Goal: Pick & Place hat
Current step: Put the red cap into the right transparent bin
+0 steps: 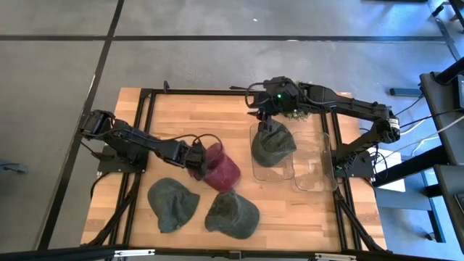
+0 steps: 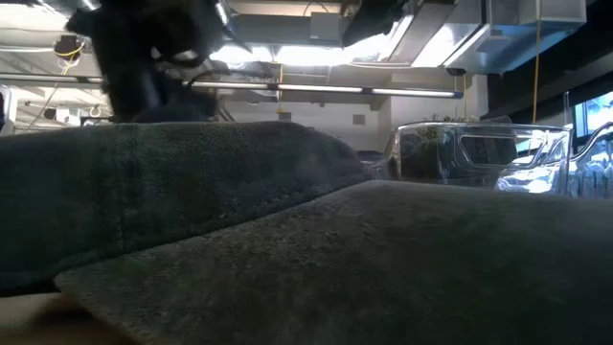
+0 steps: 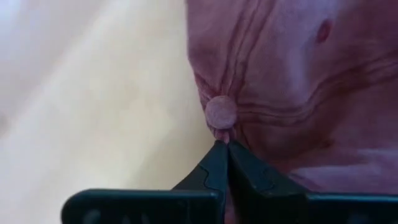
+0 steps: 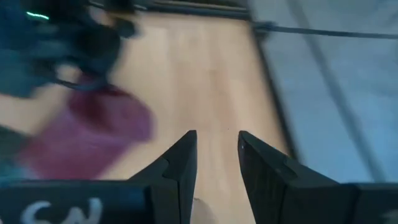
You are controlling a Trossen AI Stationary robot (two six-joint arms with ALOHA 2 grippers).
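Observation:
A maroon hat (image 1: pixel 221 170) lies on the wooden table, near its middle. My left gripper (image 1: pixel 197 156) is at the hat's left side, shut on its cloth. One dark green hat (image 1: pixel 272 145) lies inside a clear bin (image 1: pixel 255 168). My right gripper (image 1: pixel 264 119) hovers over that hat's far part, open (image 4: pixel 217 146), with nothing between its fingers. Two more green hats (image 1: pixel 172 204) (image 1: pixel 232 214) rest flat near the table's near edge and fill the low view (image 2: pixel 287 249). My left gripper (image 3: pixel 224 146) pinches the maroon hat's crown cloth (image 3: pixel 219 132) between its two fingertips, right beside the top button (image 3: pixel 221 112). It comes low from the table's left side. The hat lies on the table.
A second clear bin (image 1: pixel 317 168) stands right of the first one, also seen in the low view (image 2: pixel 479 153). A greenish object (image 1: pixel 296 112) lies under the right arm at the far side. Black frame rails (image 1: pixel 145 101) run along the table's edges.

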